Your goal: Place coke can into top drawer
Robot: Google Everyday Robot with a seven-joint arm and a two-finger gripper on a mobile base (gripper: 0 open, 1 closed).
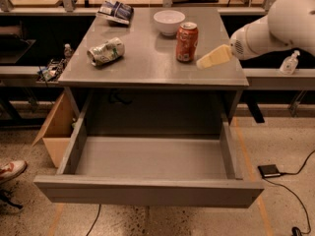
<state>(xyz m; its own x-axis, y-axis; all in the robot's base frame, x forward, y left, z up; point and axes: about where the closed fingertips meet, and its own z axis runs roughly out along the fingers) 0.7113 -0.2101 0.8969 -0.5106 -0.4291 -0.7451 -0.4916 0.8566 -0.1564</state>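
The coke can, red-orange with a silver top, stands upright on the grey table, right of centre and just in front of the white bowl. The top drawer is pulled wide open below the table front, and nothing shows inside it. My gripper reaches in from the right on a white arm. Its pale fingers point left, just right of the can and a little lower in the picture, not touching it.
A dented silver-green can lies on its side at the table's left. A dark snack bag lies at the back left. A cardboard box stands on the floor left of the drawer. A shoe and a small black device with cable are on the floor.
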